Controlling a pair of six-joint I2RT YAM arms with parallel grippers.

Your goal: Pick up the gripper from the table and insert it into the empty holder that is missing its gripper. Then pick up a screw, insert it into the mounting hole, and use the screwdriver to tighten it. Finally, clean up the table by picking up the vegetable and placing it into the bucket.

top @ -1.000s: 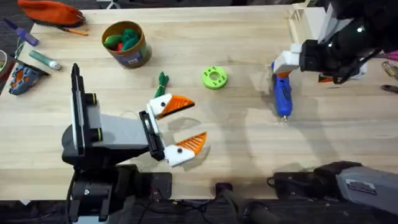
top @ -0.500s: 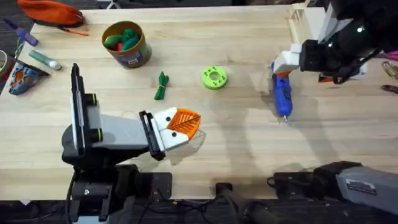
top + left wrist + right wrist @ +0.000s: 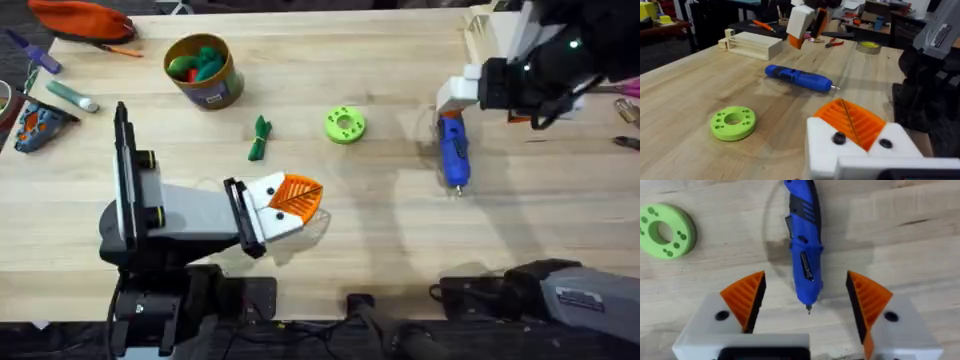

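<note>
Two open fingers of the right gripper (image 3: 805, 310) straddle the screwdriver (image 3: 803, 240); drop straight, centred. Left gripper (image 3: 290, 200) closed, empty.

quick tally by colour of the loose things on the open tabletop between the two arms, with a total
green: 2, the round bright-green plastic disc and the slim dark-green toy vegetable
blue: 1, the blue pen-shaped screwdriver
yellow: 1, the round yellow-gold bucket
total: 4
</note>
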